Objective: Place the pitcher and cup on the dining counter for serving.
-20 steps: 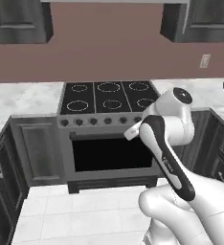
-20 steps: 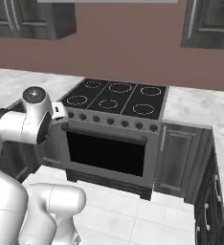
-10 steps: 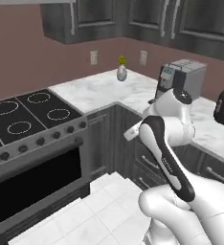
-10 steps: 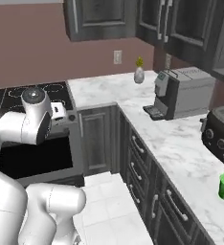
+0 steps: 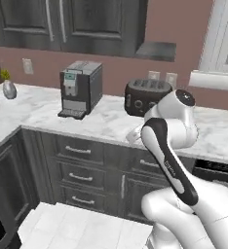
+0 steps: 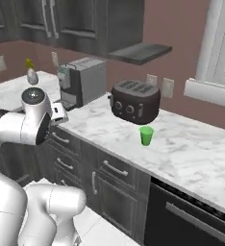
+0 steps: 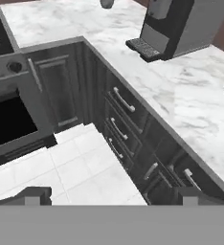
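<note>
Cup (image 6: 145, 135), small and bright green, stood upright on the marble table (image 6: 191, 153) just in front of the dark toaster (image 6: 134, 101) and a little to the window side of it, apart from it and untouched. The coffee machine (image 6: 83, 81) stood further along the same table on the toaster's other side, with a small vase (image 6: 31, 76) beyond that in the corner.

The gripper (image 7: 111, 194) hung over the floor tiles (image 7: 71, 167) beside the drawers (image 7: 128, 129), well away from the toaster; the jaws stood wide apart with nothing between them. By my judgement the work was at the approach stage, with nothing picked up. The next move would call for bringing the hand up over the table toward the toaster and lowering the open jaws around the cup.

From the left base camera the arm (image 5: 167, 146) covered the table in front of the toaster (image 5: 147, 97), where the cup would be. Neither the pitcher nor the dining counter could be made out. The hand camera caught just a dark edge of the toaster.
</note>
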You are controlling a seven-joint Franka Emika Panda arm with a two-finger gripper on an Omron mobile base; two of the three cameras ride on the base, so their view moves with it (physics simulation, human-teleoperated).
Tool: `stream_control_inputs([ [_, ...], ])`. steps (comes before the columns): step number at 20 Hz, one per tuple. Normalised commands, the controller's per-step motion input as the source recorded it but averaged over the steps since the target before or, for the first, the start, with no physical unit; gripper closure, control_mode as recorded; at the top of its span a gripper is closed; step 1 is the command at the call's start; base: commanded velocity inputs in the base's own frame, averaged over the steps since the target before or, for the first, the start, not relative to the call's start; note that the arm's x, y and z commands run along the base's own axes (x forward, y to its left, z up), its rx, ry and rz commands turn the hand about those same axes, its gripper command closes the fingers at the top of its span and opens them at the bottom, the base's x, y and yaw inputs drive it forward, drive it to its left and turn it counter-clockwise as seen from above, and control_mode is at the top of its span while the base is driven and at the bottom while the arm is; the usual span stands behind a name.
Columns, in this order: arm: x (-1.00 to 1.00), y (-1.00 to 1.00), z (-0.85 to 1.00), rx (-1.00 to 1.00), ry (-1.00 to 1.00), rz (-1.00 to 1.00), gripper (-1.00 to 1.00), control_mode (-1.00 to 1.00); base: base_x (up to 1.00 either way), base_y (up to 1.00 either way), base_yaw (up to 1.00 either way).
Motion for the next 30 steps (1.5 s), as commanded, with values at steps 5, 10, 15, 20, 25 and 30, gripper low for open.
stream_control_inputs([
  [5, 0.00, 0.00, 0.00, 0.00, 0.00, 0.00, -1.00, 1.00, 0.00, 0.00, -0.95],
  [10, 0.00, 0.00, 0.00, 0.00, 0.00, 0.00, -1.00, 1.00, 0.14, 0.00, -0.84],
  [15, 0.00, 0.00, 0.00, 0.00, 0.00, 0.00, -1.00, 1.00, 0.60, 0.15, -0.52],
  [20, 0.00, 0.00, 0.00, 0.00, 0.00, 0.00, -1.00, 1.00, 0.58, 0.17, -0.17],
  [25, 0.00, 0.00, 0.00, 0.00, 0.00, 0.00, -1.00, 1.00, 0.37, 0.35, -0.02],
  [30, 0.00, 0.00, 0.00, 0.00, 0.00, 0.00, -1.00, 1.00, 0.02, 0.52, 0.06],
])
